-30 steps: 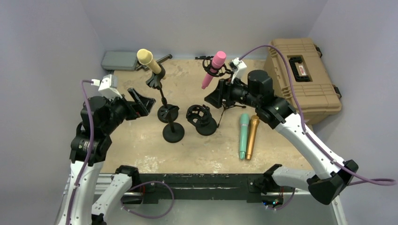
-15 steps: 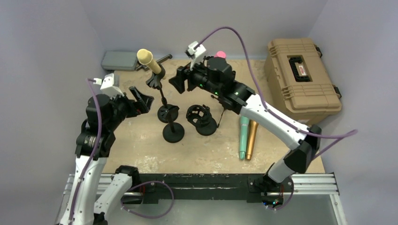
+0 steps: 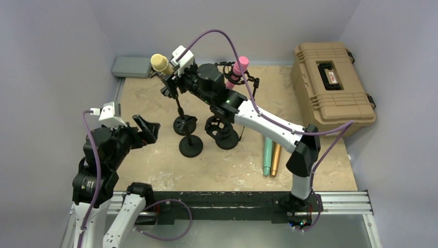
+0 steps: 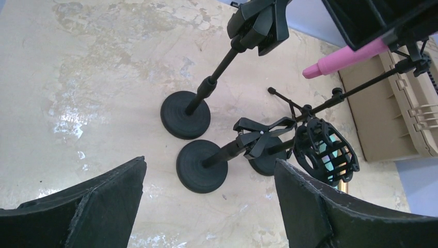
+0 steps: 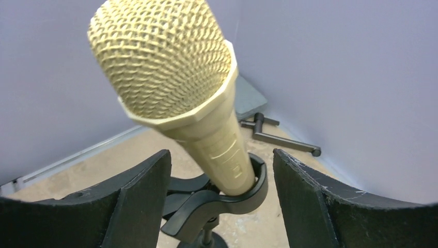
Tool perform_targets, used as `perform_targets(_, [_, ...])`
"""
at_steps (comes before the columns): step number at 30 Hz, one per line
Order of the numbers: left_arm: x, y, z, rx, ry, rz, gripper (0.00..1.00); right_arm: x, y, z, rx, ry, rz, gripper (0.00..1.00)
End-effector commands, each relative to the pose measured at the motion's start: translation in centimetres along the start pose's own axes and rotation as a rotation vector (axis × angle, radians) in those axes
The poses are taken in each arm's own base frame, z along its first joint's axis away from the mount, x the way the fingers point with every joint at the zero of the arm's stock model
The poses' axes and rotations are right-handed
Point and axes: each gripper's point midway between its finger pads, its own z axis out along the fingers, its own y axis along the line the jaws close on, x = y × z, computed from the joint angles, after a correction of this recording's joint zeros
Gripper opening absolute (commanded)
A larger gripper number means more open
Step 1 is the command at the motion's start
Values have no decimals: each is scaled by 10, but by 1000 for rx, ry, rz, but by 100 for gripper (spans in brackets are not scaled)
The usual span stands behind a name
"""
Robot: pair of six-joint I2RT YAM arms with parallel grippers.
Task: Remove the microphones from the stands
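Observation:
A cream-yellow microphone sits tilted in the clip of a black stand at the back left. In the right wrist view the microphone fills the middle, seated in the black clip. My right gripper is open, with one finger on each side of the microphone's handle just above the clip, not touching it. My left gripper is open and empty, raised left of the stands. A pink microphone hangs in a shock mount at the back.
An empty clip stand and an empty shock-mount stand stand mid-table. A teal microphone and a gold microphone lie to the right. A tan case is at the far right, a grey case at the back left.
My right arm has swung left from the pink microphone to the cream-yellow one and now straddles it. My left arm has drawn back toward the near left.

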Motion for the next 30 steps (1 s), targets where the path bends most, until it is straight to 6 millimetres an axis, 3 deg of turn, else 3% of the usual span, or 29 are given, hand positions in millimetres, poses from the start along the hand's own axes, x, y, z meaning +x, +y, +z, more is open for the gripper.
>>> perform_targets(1, [1, -1, -7, 13, -4, 7, 91, -52, -19, 0, 79, -142, -27, 69])
perform_targets(7, [1, -7, 1, 41, 14, 7, 91, -50, -18, 12, 83, -156, -44, 66])
perform_targets(11, [-6, -11, 14, 65, -18, 14, 98, -50, -15, 21, 73, -164, -46, 62])
perform_targets(17, [-38, -17, 46, 95, -147, 101, 100, -46, -13, 30, 72, -145, -15, 50])
perform_targets(21, [-60, -19, 84, 121, -288, 171, 100, -49, -8, 30, 44, -146, 20, 42])
perform_targets(27, [-44, -27, 134, 225, -291, 257, 100, -45, -10, 29, 54, -128, 23, 27])
perform_targets(30, [-37, -22, 143, 235, -367, 328, 100, -45, -8, 28, 46, -127, 24, 27])
